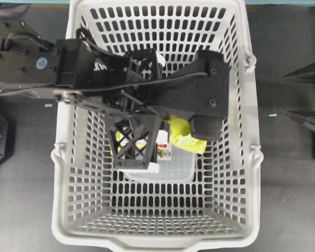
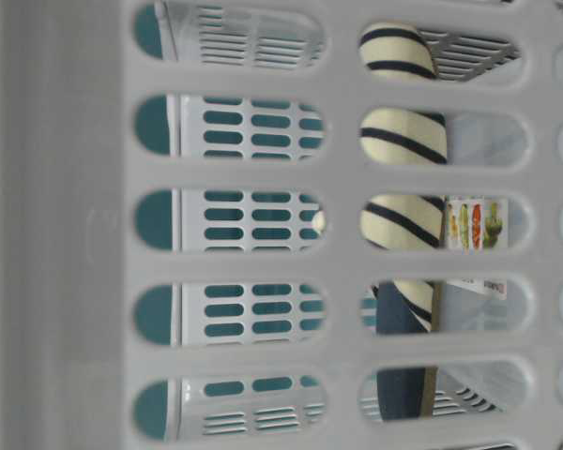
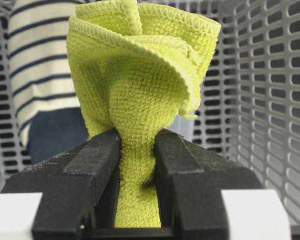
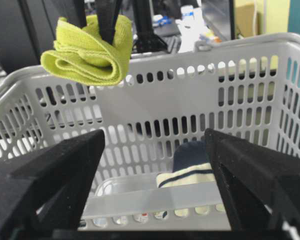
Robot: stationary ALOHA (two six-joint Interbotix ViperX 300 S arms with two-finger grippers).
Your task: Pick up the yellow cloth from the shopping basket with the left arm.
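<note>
The yellow cloth (image 3: 140,90) hangs bunched and pinched between the black fingers of my left gripper (image 3: 137,145), which is shut on it. In the right wrist view the yellow cloth (image 4: 87,47) is lifted above the rim of the light-grey shopping basket (image 4: 200,100). From overhead the left arm (image 1: 199,79) reaches over the basket (image 1: 241,157), and part of the cloth (image 1: 185,135) shows beneath it. My right gripper (image 4: 155,145) stands open outside the basket with nothing between its jaws, at the right edge of the overhead view (image 1: 283,96).
A cream-and-navy striped slipper (image 4: 190,172) and a clear plastic container (image 4: 125,192) with a printed label (image 1: 164,149) lie on the basket floor. The slipper (image 2: 399,136) also shows through the slotted wall. The basket's walls are below the fingers of the left gripper.
</note>
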